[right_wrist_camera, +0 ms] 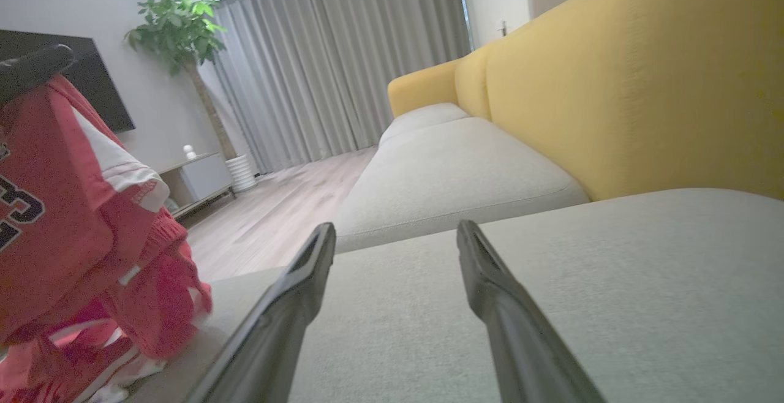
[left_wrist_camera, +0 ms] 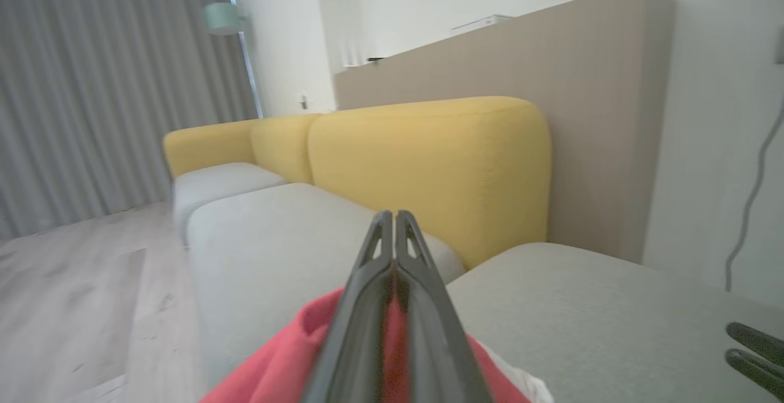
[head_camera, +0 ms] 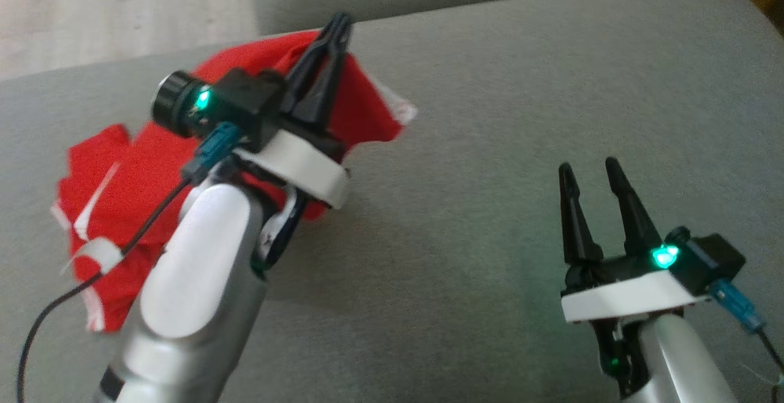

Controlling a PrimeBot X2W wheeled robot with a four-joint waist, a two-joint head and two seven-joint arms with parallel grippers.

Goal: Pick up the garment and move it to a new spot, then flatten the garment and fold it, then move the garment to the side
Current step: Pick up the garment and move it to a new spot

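The grey fabric sofa seat (head_camera: 490,146) is viewed steeply from above by the head camera, at close range. From both wrist cameras it is skimmed low, toward the yellow padded backrest (left_wrist_camera: 429,170) — the crumpled red-and-white garment (right_wrist_camera: 67,225) is shared by all three views.

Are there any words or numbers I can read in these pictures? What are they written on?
Dark block print with white edges, on the red garment: a 3, the rest cut off at the picture's edge, with too little left to read.
No other words, numbers, brands or signs can be read.
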